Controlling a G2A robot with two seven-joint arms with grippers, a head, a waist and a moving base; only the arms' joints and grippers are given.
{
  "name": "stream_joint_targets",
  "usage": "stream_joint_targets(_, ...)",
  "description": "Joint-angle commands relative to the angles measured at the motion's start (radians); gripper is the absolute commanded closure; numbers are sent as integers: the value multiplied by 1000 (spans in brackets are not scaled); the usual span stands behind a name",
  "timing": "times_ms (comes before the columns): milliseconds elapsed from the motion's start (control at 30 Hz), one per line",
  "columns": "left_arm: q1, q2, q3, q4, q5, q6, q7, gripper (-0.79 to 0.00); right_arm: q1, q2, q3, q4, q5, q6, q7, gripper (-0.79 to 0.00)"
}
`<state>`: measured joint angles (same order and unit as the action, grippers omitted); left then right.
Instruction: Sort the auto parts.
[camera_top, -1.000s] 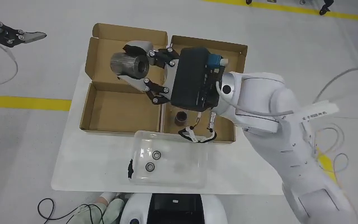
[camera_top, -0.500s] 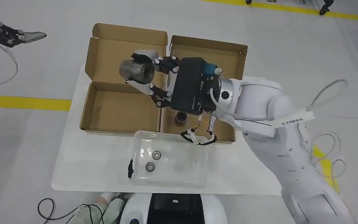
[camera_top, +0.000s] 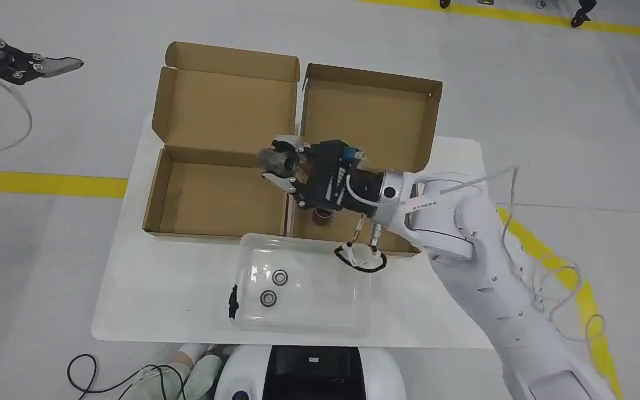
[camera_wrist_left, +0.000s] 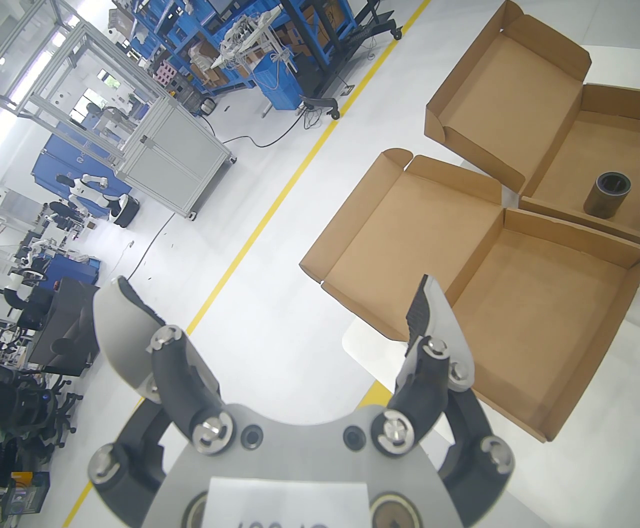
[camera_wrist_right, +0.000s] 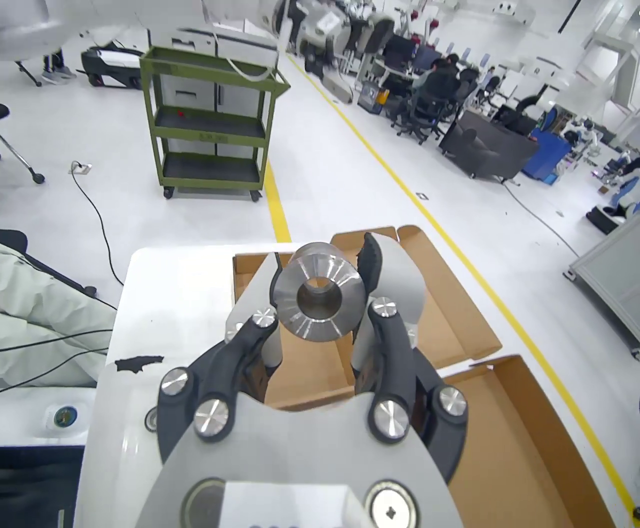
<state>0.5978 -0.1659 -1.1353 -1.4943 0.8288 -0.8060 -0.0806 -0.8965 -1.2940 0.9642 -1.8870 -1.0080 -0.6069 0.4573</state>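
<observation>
My right gripper (camera_top: 281, 161) is shut on a shiny steel cylinder with a centre bore (camera_wrist_right: 318, 300). It holds the cylinder (camera_top: 278, 158) high over the right edge of the left cardboard box (camera_top: 215, 200), beside the seam with the right cardboard box (camera_top: 370, 115). A dark sleeve (camera_wrist_left: 607, 195) stands upright in the right box, partly hidden by the arm in the top view. My left gripper (camera_wrist_left: 272, 310) is open and holds nothing. It hangs off the table's far left (camera_top: 38, 65).
A clear plastic tray (camera_top: 330, 300) at the table's front edge holds two small bearings (camera_top: 281, 275) (camera_top: 268, 297). A black tape scrap (camera_top: 232, 302) lies by its left side. Both box lids stand open at the back. A looped cable (camera_top: 358, 258) hangs from the right arm over the tray.
The right gripper has carried the steel cylinder down, away from the top camera, and rightward from over the left box's lid to the seam between the boxes. The left gripper has not moved.
</observation>
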Motion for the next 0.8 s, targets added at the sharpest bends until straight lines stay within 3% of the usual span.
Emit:
stream_joint_targets(0, 0, 0, 0, 0, 0, 0, 0, -785, -10, 2, -1, 15, -17, 12, 25, 0)
stream_joint_targets(400, 0, 0, 0, 0, 0, 0, 0, -785, -58, 19, 37, 128, -90, 74, 172, 0)
stream_joint_targets(767, 0, 0, 0, 0, 0, 0, 0, -785, -106, 33, 70, 250, -55, 120, 269, 0)
